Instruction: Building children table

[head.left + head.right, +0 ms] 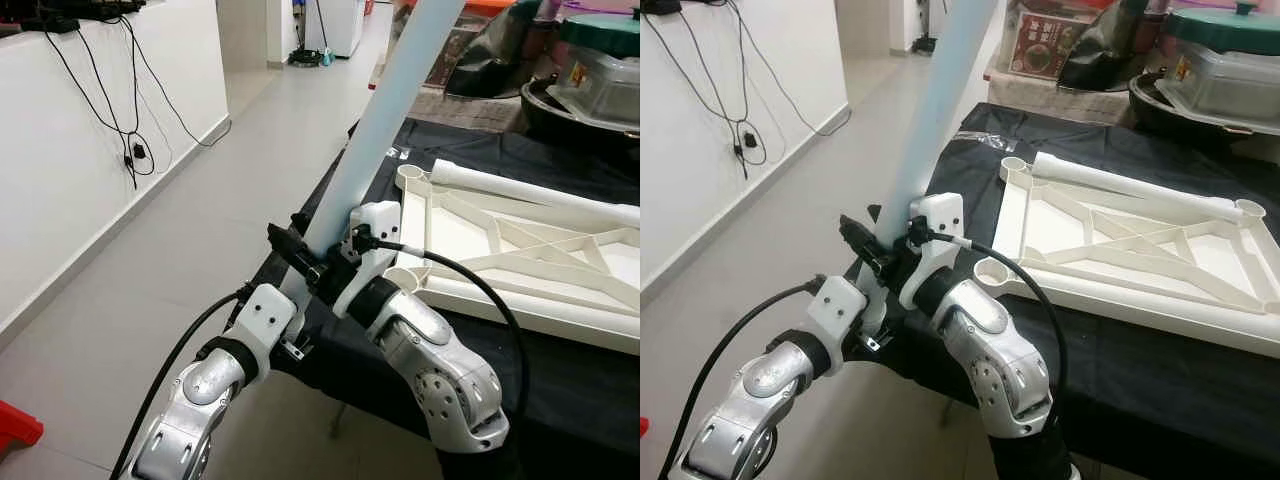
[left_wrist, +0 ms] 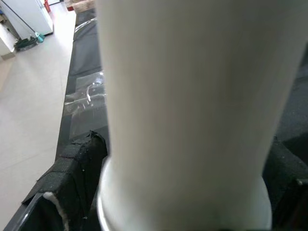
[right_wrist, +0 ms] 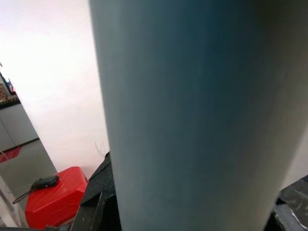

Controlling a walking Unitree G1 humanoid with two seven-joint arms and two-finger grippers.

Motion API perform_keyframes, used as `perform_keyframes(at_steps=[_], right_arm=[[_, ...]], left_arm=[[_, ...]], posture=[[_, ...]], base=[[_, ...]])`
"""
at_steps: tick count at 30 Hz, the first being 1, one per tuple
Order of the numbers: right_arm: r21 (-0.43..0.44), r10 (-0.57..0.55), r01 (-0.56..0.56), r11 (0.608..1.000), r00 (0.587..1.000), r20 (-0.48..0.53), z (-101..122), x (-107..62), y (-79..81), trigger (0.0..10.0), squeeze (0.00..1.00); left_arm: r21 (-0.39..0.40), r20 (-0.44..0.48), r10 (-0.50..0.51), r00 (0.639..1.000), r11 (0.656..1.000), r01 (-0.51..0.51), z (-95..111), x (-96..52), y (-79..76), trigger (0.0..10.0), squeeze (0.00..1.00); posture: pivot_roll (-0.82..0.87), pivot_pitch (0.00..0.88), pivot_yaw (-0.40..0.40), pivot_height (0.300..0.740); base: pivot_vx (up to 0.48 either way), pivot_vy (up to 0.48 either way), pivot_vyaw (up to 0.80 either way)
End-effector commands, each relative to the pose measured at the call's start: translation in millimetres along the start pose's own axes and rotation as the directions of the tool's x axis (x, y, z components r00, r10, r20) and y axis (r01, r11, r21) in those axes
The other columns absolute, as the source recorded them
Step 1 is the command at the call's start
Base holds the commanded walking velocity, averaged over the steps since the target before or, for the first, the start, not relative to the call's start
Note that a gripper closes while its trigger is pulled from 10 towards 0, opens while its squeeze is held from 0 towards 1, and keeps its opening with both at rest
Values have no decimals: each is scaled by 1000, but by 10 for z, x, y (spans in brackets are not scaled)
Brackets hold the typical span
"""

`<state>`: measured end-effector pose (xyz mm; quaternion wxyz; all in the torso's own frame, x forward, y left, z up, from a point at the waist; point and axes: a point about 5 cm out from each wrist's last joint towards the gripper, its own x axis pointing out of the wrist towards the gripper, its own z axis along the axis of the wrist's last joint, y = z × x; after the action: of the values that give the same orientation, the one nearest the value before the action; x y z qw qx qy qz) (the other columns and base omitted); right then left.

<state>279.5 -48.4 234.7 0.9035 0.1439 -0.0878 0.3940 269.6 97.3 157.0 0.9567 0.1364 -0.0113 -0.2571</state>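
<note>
Both pincers, left (image 1: 300,262), right (image 1: 345,262), gripping tilted white table leg (image 1: 385,110)

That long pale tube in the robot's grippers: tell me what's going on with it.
Both grippers, left and right, hold the lower end of a long pale plastic tube, apparently a table leg, tilted up and away from the robot. Beside it, a white plastic tabletop frame lies underside up on a black cloth-covered table. Its near corner socket is still empty, close to the tube's lower end.
</note>
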Motion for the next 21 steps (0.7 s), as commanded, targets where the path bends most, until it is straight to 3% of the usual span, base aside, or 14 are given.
perform_keyframes(at_steps=[1, 3, 4, 5, 6, 20, 21], right_arm=[[-5, 26, -26, 1000, 1000, 6, 27, -10, 48, 10000, 0], [-3, 29, -29, 1000, 1000, 4, 23, -12, 55, 10000, 0], [-3, 33, -33, 999, 999, 2, 18, -15, 62, 10000, 0], [-3, 33, -33, 999, 999, 2, 18, -15, 62, 10000, 0], [-2, 37, -37, 999, 999, 0, 14, -19, 69, 10000, 0], [-12, 42, -42, 999, 999, -13, -8, -32, 69, 10000, 0], [-13, 42, -42, 999, 999, -15, -14, -33, 68, 10000, 0]], left_arm=[[-10, -21, -21, 1000, 1000, 21, -64, -12, -46, 10000, 0], [-11, -21, -24, 1000, 1000, 24, -67, -13, -54, 10000, 0], [-14, -19, -28, 999, 1000, 28, -67, -15, -63, 8235, 0], [-14, -19, -28, 999, 1000, 28, -67, -15, -63, 8235, 0], [-17, -16, -32, 999, 999, 32, -67, -19, -74, 0, 0], [-6, -15, -47, 999, 999, 47, -85, -59, -102, 0, 0], [-6, -23, -47, 999, 999, 47, -98, -63, -96, 10000, 0]], posture=[[52, 92, -42, 740], [52, 92, -42, 740], [52, 92, -42, 740], [52, 92, -42, 740], [51, 94, -42, 740], [51, 94, -43, 740], [52, 92, -43, 740]], base=[[0, 0, 0], [0, 0, 0], [0, 0, 0], [0, 0, 0], [0, 0, 0], [0, 0, 0], [0, 0, 0]])
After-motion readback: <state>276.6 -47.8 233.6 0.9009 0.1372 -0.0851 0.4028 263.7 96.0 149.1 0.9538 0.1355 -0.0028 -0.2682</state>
